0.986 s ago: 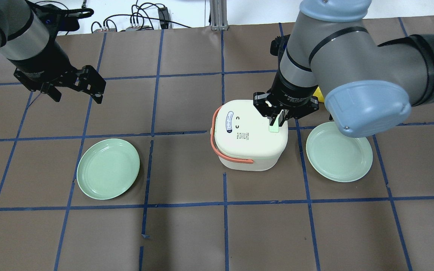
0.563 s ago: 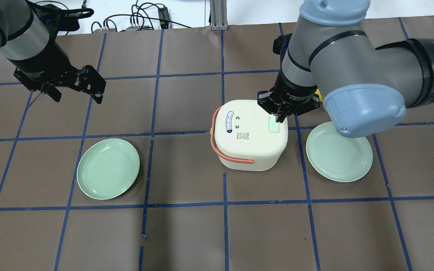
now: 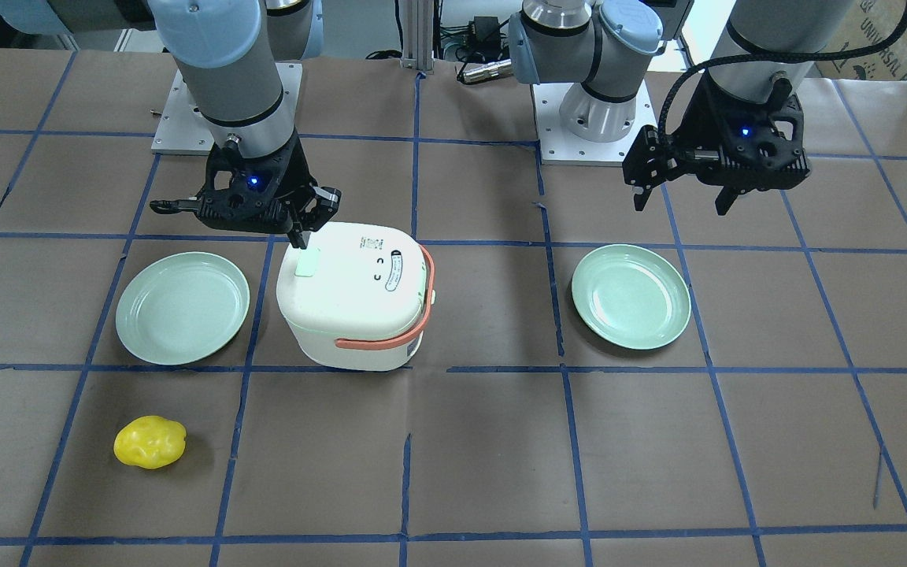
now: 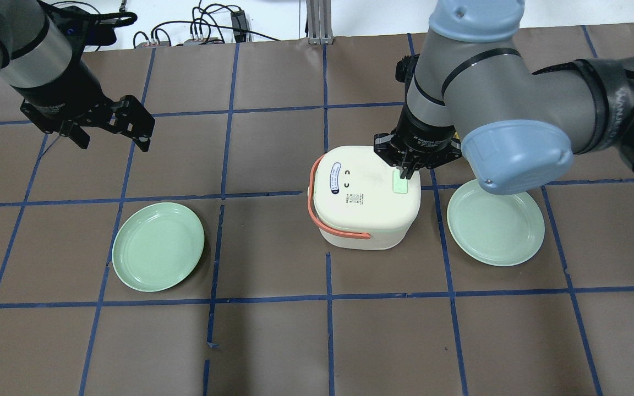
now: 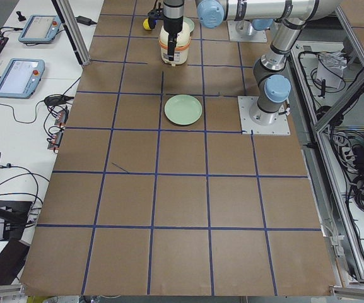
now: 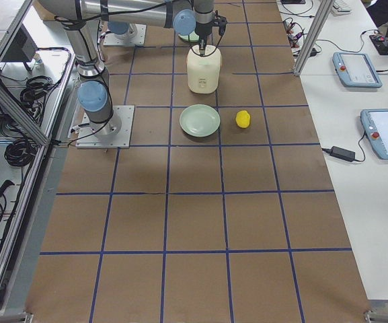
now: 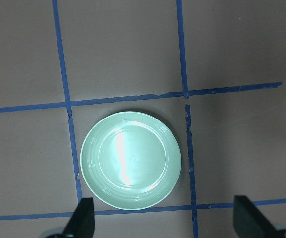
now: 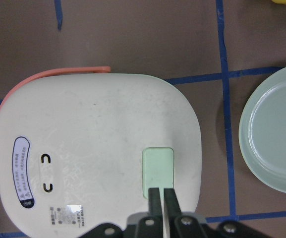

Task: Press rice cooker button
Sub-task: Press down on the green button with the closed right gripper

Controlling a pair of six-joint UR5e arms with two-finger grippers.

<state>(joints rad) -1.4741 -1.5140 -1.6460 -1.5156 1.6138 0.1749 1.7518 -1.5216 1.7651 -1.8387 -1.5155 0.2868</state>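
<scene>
The white rice cooker (image 4: 366,198) with an orange handle stands mid-table; it also shows in the front view (image 3: 355,295) and the right wrist view (image 8: 93,148). Its pale green button (image 4: 400,185) sits on the lid, on the side toward the right plate (image 8: 157,171). My right gripper (image 4: 405,175) is shut and empty, and its joined fingertips (image 8: 161,194) point down at the button's edge (image 3: 297,239). I cannot tell whether they touch it. My left gripper (image 4: 113,140) is open and empty, hovering far to the left (image 3: 680,206).
One green plate (image 4: 158,246) lies below my left gripper (image 7: 165,220), seen in the left wrist view (image 7: 131,160). A second green plate (image 4: 495,222) lies right of the cooker. A yellow lumpy object (image 3: 149,442) lies beyond that plate.
My right gripper's fingers have closed together and shifted slightly back from over the button to its edge. The left arm has not moved.
</scene>
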